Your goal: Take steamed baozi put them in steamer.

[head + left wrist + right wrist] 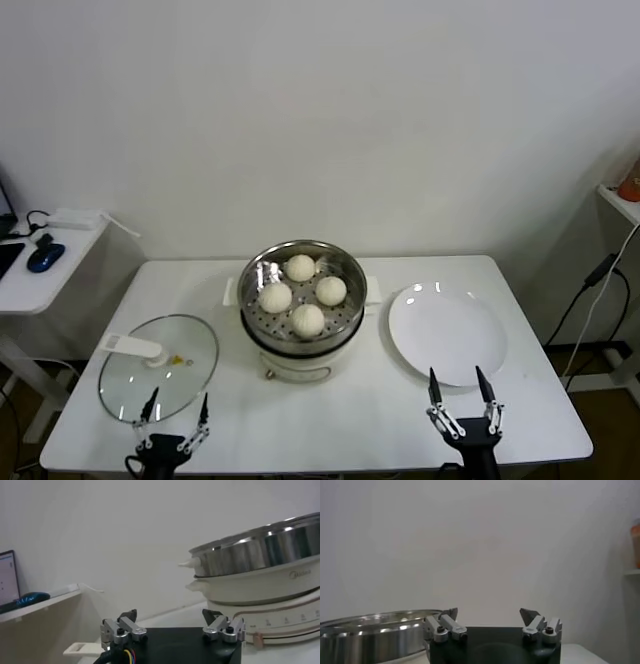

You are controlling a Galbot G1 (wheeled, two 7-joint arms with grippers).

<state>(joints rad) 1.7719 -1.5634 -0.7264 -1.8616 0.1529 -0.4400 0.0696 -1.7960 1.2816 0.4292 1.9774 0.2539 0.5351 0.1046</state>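
Oddly, both arms are cropped (left gripper (176, 411), right gripper (459, 388) spread, empty).

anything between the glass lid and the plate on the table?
Head view: the steamer on its cream cooker base sits between the glass lid and the white plate, with four baozi inside.

Both arms are cut off at the head view's lower edge. In the left wrist view the steamer (260, 550) hides its buns, its far side cropped.
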